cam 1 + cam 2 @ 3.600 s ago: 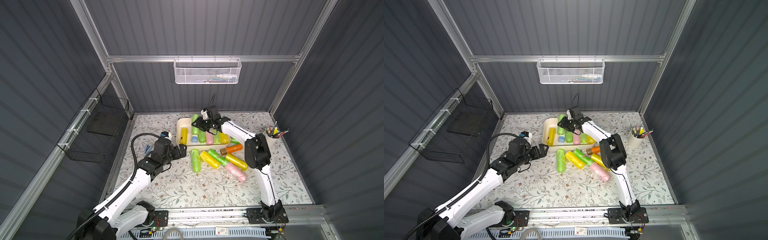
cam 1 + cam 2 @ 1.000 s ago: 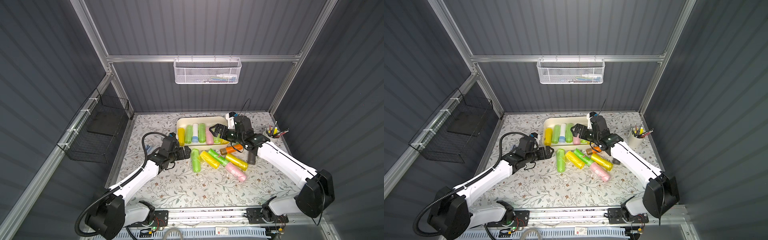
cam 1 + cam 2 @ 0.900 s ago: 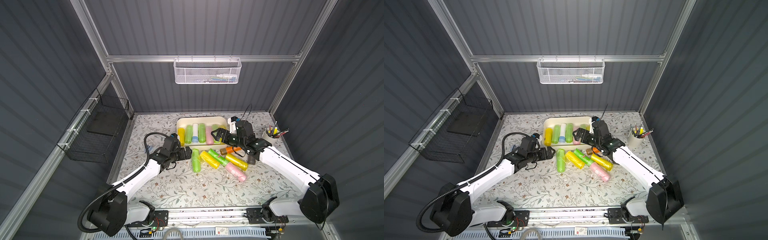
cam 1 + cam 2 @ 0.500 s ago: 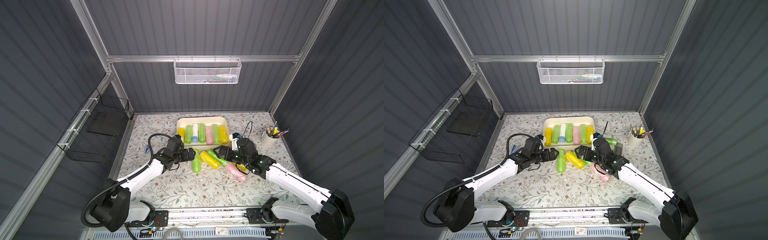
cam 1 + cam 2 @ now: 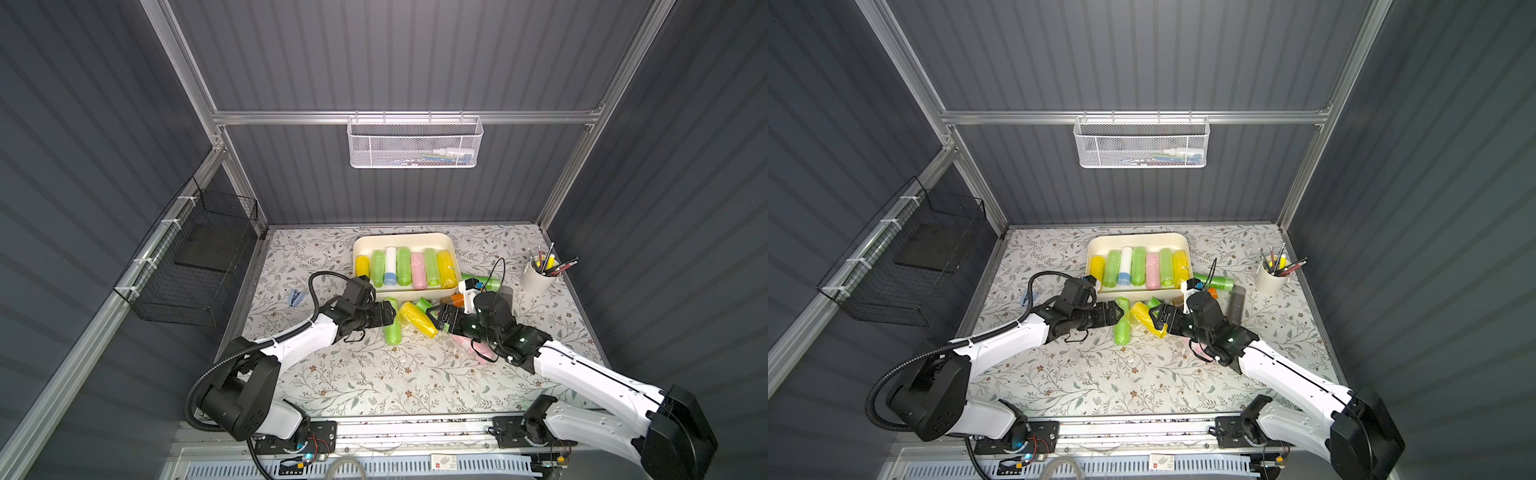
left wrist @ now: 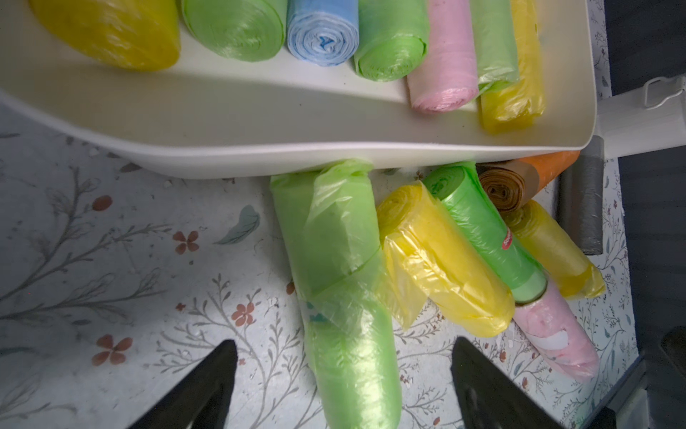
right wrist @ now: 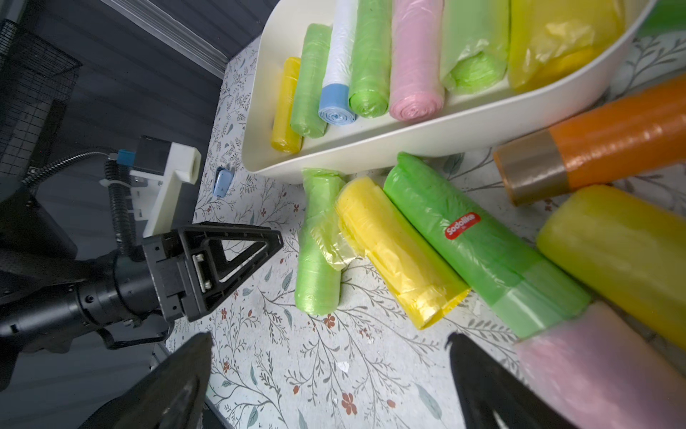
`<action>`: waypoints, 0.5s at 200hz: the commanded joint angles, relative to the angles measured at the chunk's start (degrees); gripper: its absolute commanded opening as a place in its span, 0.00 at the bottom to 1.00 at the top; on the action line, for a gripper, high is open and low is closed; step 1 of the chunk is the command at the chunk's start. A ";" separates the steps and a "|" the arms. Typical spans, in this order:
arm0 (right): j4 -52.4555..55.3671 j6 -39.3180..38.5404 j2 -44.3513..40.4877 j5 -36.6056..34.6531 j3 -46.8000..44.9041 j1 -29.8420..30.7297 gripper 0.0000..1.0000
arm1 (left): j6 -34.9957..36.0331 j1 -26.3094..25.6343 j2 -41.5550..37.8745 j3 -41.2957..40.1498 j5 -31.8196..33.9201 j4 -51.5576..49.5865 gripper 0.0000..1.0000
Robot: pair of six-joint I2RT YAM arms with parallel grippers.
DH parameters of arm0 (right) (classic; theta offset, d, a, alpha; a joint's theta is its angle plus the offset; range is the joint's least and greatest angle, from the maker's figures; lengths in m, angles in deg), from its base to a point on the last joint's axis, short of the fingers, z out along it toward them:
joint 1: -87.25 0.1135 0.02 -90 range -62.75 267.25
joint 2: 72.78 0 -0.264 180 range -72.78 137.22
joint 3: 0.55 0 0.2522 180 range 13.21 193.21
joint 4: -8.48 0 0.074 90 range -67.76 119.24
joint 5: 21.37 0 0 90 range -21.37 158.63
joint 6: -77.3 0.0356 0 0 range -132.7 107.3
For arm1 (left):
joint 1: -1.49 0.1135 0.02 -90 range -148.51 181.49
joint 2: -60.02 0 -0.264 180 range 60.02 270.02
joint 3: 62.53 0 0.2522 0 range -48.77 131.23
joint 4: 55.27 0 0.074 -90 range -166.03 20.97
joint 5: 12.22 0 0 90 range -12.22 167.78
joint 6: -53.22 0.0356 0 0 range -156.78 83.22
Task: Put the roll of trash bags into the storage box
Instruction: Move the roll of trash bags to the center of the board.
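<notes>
left wrist view: the left gripper (image 6: 343, 343) is open around a green roll (image 6: 334, 241), so next it should squeeze and lift it into the box (image 6: 260, 122); the right gripper (image 7: 329, 336) is open, empty.

You had your left arm (image 5: 297, 345) and right arm (image 5: 582, 372) reaching low toward mid-frame, left gripper (image 5: 390, 318) facing right gripper (image 5: 441, 322), both with jaws spread apart.

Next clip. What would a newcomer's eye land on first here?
The bright trash bag rolls lined up in the cream storage box stand out, with a loose heap of others just in front. Both arms meet at that heap: the left gripper open astride a light green roll, the right gripper open toward a yellow roll.
</notes>
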 commanded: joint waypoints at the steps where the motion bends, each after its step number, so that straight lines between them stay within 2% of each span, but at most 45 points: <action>1: -0.85 -0.55 -0.12 -1.15 1.13 0.24 0.99 | -0.82 -0.50 2.21 1.83 -0.55 0.66 0.88; 100: 0.43 0.27 0.59 -1.84 1.15 0.24 0.99 | -1.33 -0.70 9.14 3.92 -2.20 1.28 0.79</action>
